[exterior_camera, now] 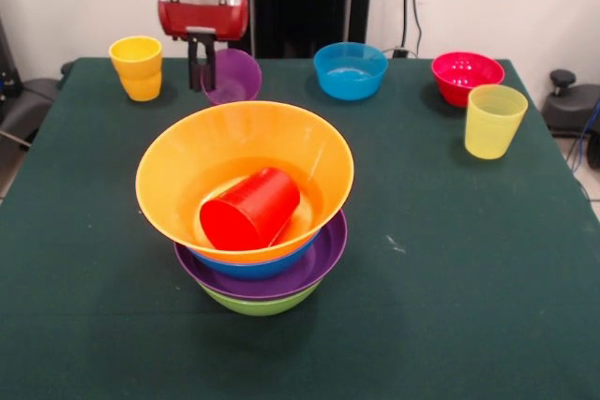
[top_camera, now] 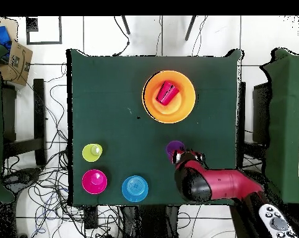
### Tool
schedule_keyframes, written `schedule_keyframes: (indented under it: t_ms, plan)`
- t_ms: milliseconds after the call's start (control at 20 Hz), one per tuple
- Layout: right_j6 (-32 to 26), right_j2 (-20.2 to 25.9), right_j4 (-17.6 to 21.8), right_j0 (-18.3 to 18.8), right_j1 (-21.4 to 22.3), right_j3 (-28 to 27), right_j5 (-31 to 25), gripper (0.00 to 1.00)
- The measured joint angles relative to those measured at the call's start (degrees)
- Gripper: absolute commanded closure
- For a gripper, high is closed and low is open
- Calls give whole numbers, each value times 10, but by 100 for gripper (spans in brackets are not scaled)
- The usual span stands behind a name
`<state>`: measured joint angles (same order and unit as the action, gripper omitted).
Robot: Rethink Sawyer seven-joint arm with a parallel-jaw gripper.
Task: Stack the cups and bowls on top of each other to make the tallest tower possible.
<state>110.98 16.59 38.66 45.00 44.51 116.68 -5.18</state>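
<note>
Overhead, the arm (top_camera: 220, 184) reached in low over the table (exterior_camera: 469, 259), its gripper (exterior_camera: 202, 70) pointing straight down at the purple cup's (exterior_camera: 234, 77) rim, fingers narrowly spaced, gripping it. Well apart stood the tower (exterior_camera: 258, 231), orange bowl (exterior_camera: 187, 152) topmost with the red cup (exterior_camera: 249, 210) tipped inside.

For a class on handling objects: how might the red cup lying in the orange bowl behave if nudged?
The red cup lies on its side, so it would probably roll, curving because it tapers. The glossy orange bowl looks slippery, so it may slide back to the middle. It seems light, thin plastic.
</note>
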Motion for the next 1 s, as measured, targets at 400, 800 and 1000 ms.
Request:
schedule_keyframes:
  t_ms: [400, 800, 1000]
  plan:
    - [0, 101, -49, 46, 70, 8, -81, 100]
    - [0, 195, -131, 87, 142, 25, -161, 100]
    - [0, 240, -185, 105, 186, 26, -224, 100]
